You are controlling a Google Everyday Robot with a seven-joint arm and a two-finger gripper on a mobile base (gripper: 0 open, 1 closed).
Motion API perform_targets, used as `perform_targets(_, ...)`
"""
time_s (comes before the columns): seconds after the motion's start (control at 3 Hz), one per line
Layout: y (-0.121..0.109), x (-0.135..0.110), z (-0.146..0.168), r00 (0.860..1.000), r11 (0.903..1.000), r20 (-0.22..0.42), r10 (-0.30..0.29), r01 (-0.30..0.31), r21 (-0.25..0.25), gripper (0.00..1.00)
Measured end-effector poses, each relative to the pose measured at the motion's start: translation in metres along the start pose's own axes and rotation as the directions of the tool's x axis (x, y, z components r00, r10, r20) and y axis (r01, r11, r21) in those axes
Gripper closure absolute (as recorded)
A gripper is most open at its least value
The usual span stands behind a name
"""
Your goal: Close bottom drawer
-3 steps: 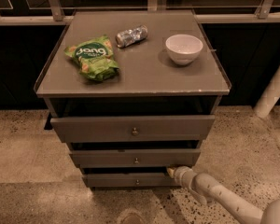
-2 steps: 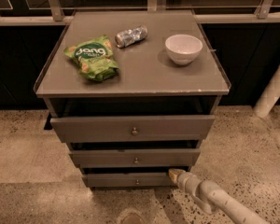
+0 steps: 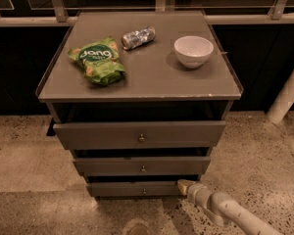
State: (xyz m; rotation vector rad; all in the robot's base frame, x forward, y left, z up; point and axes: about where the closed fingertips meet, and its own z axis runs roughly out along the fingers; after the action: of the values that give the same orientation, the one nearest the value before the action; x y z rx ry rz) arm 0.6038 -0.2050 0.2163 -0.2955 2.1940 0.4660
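The bottom drawer [image 3: 137, 189] is the slimmest grey front, low on the cabinet, with a small brass knob [image 3: 144, 191] at its centre. It sits a little out, less than the two drawers above. My gripper [image 3: 183, 185] is at the drawer front's right end, touching or almost touching it, with the white arm [image 3: 225, 210] running down to the lower right.
The middle drawer [image 3: 142, 166] and the wide top drawer [image 3: 139, 133] stand further out. On the cabinet top [image 3: 152, 77] lie a green snack bag [image 3: 98, 60], a crushed can [image 3: 138, 37] and a white bowl [image 3: 193, 51]. A white post [image 3: 286, 94] stands at the right. Speckled floor surrounds the cabinet.
My gripper and arm have shifted slightly toward the drawer front's right end. The bottom drawer looks about where it was.
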Motion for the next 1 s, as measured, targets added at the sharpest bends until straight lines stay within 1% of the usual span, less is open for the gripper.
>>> perform_targets(0.67, 0.0001, 0.0001, 0.0000, 1.000, 1.0000, 0.000, 0.000, 0.000, 0.000, 0.12)
perform_targets(1.0, 0.0001, 0.0001, 0.0000, 1.000, 1.0000, 0.000, 0.000, 0.000, 0.000, 0.00)
